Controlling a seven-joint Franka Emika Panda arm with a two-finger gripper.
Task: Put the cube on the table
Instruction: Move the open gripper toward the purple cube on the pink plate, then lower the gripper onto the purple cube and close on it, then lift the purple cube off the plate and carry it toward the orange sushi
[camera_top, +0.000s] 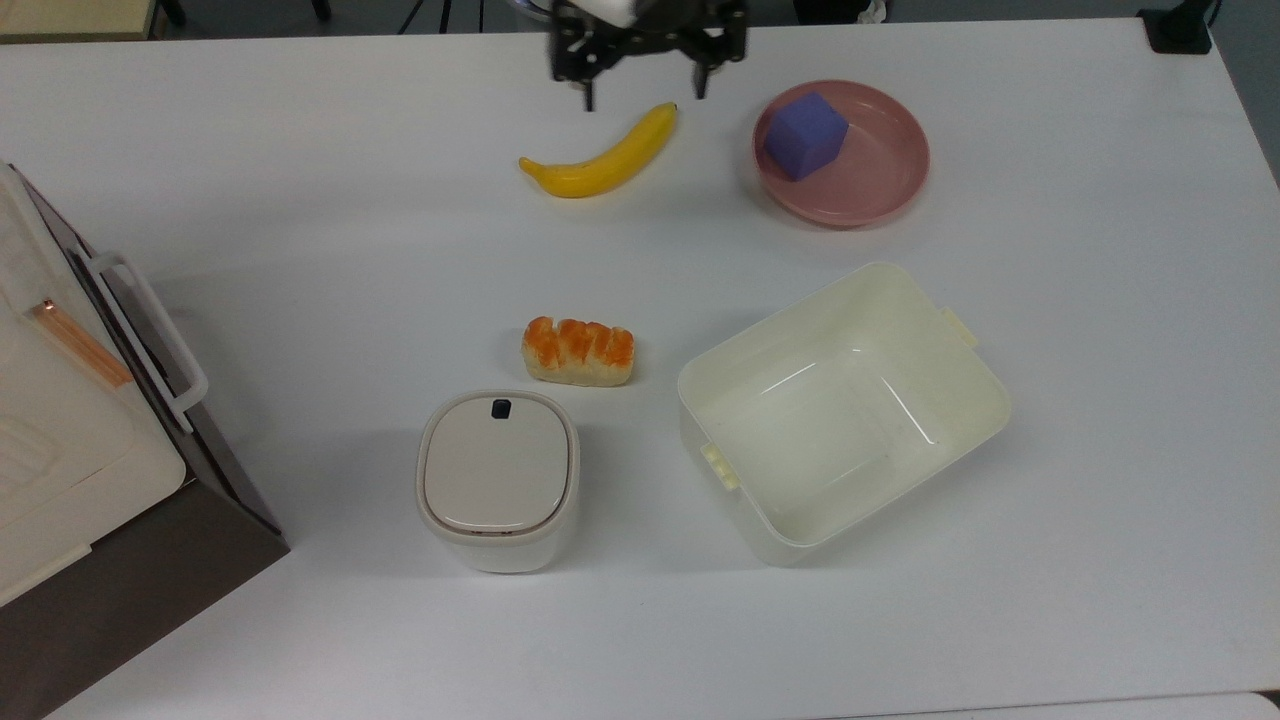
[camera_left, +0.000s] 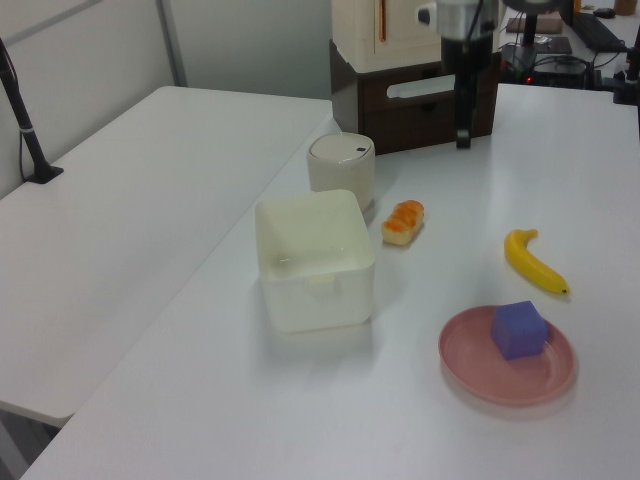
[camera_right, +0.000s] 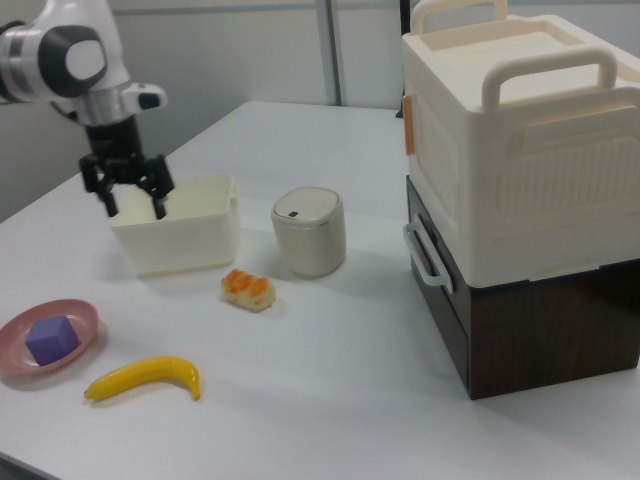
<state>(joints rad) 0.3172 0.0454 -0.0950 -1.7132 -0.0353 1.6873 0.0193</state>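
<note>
**Top view: purple cube waits in pink dish as open gripper hangs off to one side**

The small matte purple-blue cube (camera_top: 806, 135) sits inside the round pink plastic dish (camera_top: 880, 190), toward the side of the dish nearest the arm, one corner pointing at the rim. It is not yet on the large white tabletop (camera_top: 330, 250), so the task is judged to be at its approach stage, with no grasp made. The cube has no long axis to speak of; its faces stand turned at an angle to the table's edges.

The black two-finger gripper (camera_top: 644, 96) hangs above the table's far edge in the top view, its fingers spread wide and gripping nothing. From there the cube lies toward the top view's right and slightly nearer the camera, with the tip of the curved yellow banana (camera_top: 602, 158) just below the fingers. In the right view the gripper (camera_right: 132, 205) points straight down from a white and grey arm, standing high above the surface, and the cube (camera_right: 52, 339) lies lower and toward the right view's left.

Farther out rest an orange-topped bread piece (camera_top: 578, 351), a cream rectangular plastic bin (camera_top: 960, 330), a small lidded off-white canister (camera_top: 497, 478) and a cream box on a dark brown cabinet (camera_right: 520, 180).
</note>
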